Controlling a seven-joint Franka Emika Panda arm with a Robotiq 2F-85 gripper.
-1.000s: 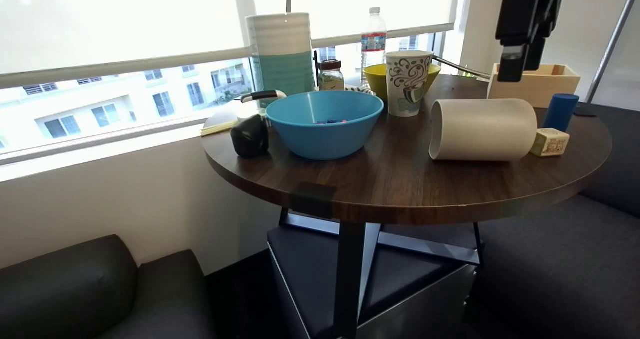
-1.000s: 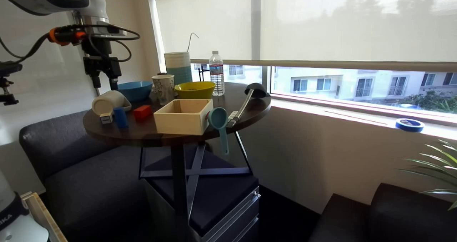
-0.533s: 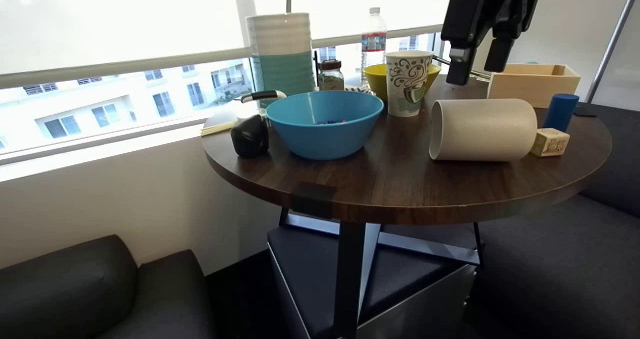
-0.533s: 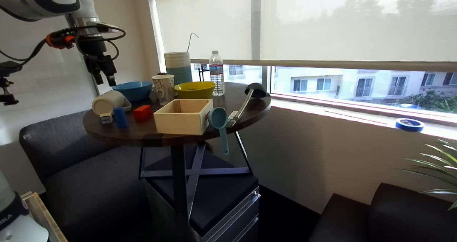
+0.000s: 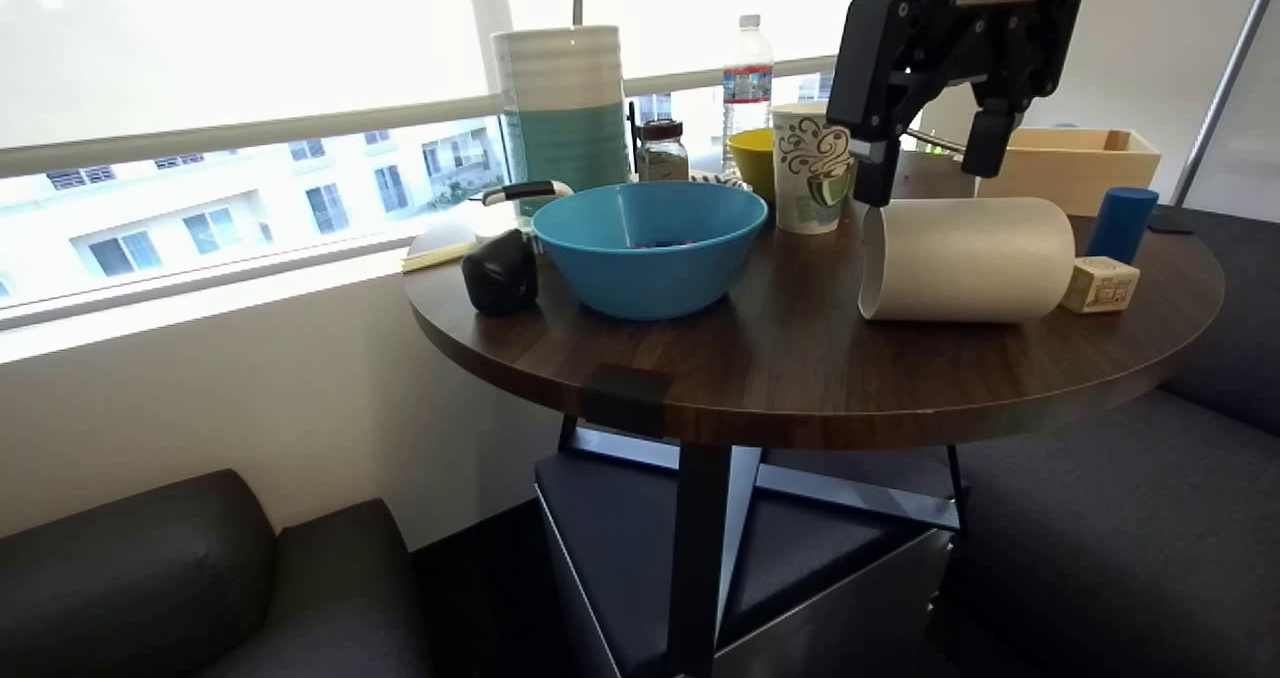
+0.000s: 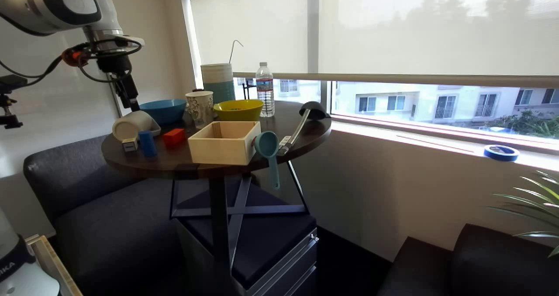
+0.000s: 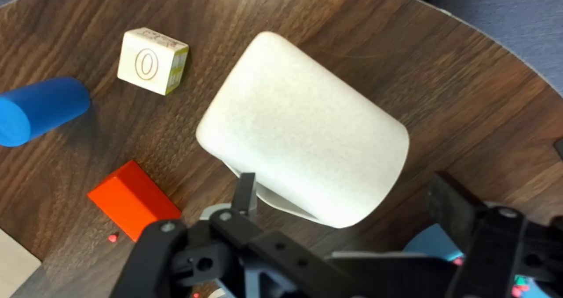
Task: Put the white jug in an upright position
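White jug [image 5: 965, 260]: lying on its side on the dark round counter [image 5: 800, 378], toward the right-hand edge in an exterior view, mouth [image 5: 873, 263] facing the blue bowl [image 5: 650, 270], base [image 6: 124, 130] facing the lettered cube [image 5: 1100, 286].
Claw [image 5: 930, 173]: fingers [image 5: 986, 148] spread wide, holding nothing, above the jug's mouth end; whether a tip brushes the rim cannot be told.
Step in hand: lining up a grasp, as I read it; the turn upright has yet to start.
Mouth: probably the best hold, one finger inside the wall and one outside; descend straight, since a sideways nudge could roll the jug toward the counter's nearest edge.
Handle [image 7: 283, 203]: what looks like it shows in the wrist view as a thin strip on the flank away from that edge, partly hidden, so likely awkward to pinch.
Lettered cube: near the base, a strip of counter between; tipping about the base could set the foot on it, so lift or draw the jug bowlward first.
Blue bowl: only a short gap from the mouth; keep that draw short.
Release: let go only once the base sits flat, a little inside the edge.
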